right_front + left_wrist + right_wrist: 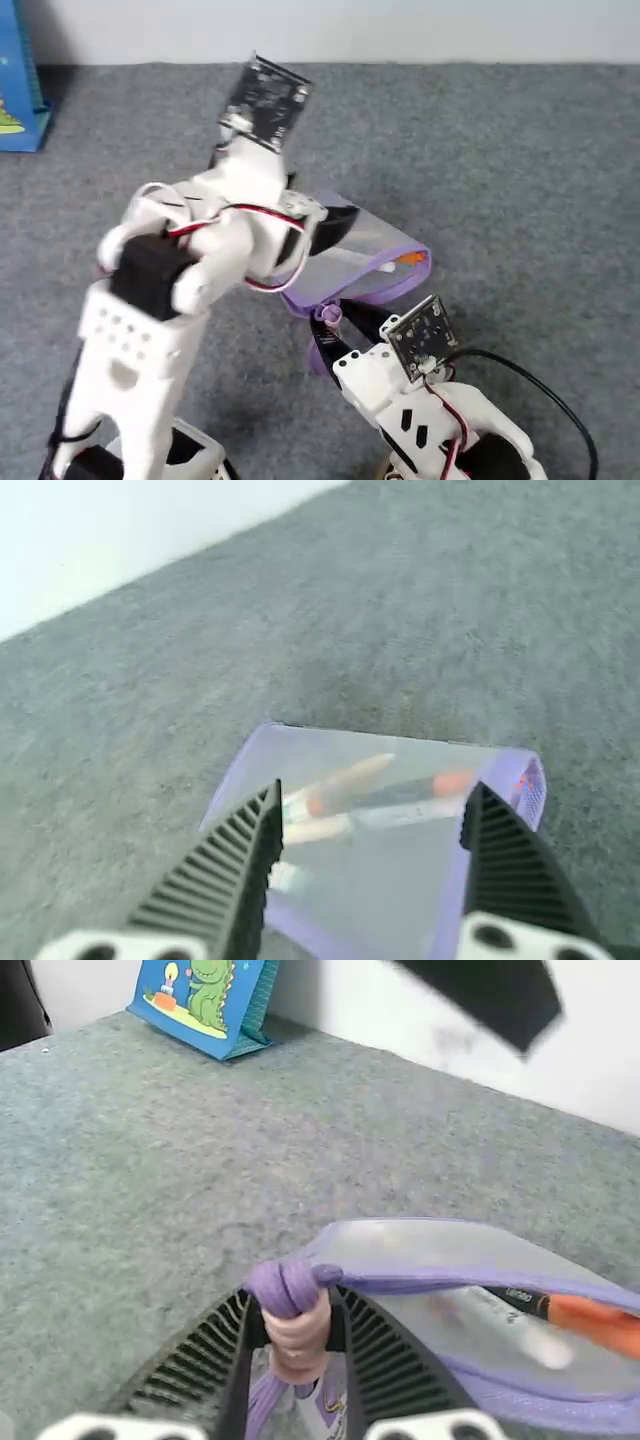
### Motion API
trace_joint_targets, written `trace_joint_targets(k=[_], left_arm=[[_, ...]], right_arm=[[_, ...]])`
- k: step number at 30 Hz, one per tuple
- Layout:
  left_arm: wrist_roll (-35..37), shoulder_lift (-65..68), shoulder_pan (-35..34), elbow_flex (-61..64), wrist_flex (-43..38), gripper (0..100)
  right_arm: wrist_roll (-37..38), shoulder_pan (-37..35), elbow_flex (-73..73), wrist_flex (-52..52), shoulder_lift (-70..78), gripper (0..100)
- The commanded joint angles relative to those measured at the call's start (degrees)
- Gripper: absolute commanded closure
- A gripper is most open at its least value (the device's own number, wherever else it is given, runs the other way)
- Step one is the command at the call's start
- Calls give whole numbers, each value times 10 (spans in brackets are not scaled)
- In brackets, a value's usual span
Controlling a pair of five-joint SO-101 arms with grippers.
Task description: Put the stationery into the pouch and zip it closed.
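Pouch (pixel 375 250) filled, zip pull (pixel 285 1285) pinched
On the grey table (pixel 520 150) the pouch's zip edge runs from 8 toward 2 o'clock in the high view. The left gripper (pixel 375 792) straddles the 11 o'clock end, fingers spread wide (likely bracing). Pens (pixel 340 785) lie inside. The right gripper (pixel 293 1305), the nearer one, clamps the pull at the 8 o'clock end.

Grey felt table (pixel 520 150), purple pouch (pixel 385 250), blue bag (pixel 15 90)

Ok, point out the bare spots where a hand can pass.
Bare grey mat lies right of the pouch up to the wall, and between the blue bag and the left arm. Crowded at the pouch, where both arms meet.
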Motion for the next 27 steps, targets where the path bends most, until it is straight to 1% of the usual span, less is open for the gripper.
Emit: trace_joint_targets(k=[1,3,4,7,9,11,15,17,20,27], left_arm=[[-11,-6,-23,-107,76,720],[-29,-6,-37,-150,132,720],[-41,-7,-47,-161,144,724],[-82,-32,-86,-129,142,724],[-125,-58,-93,-87,140,724],[-150,-90,-92,-46,140,721],[-178,-152,-61,32,140,720],[-179,-180,-29,74,139,720],[-178,-218,18,118,139,720],[-176,-305,94,192,138,720]], right_arm=[[4,22,-8,-22,-8,991],[4,54,-25,-29,-8,991],[6,69,-38,-29,-8,991],[8,102,-84,-32,-7,991],[8,109,-109,-49,-3,991],[18,110,-112,-80,-3,991],[33,110,-110,-141,-2,991],[33,110,-110,-154,-2,991],[33,110,-110,-154,-1,991],[40,108,-110,-153,-1,991]])
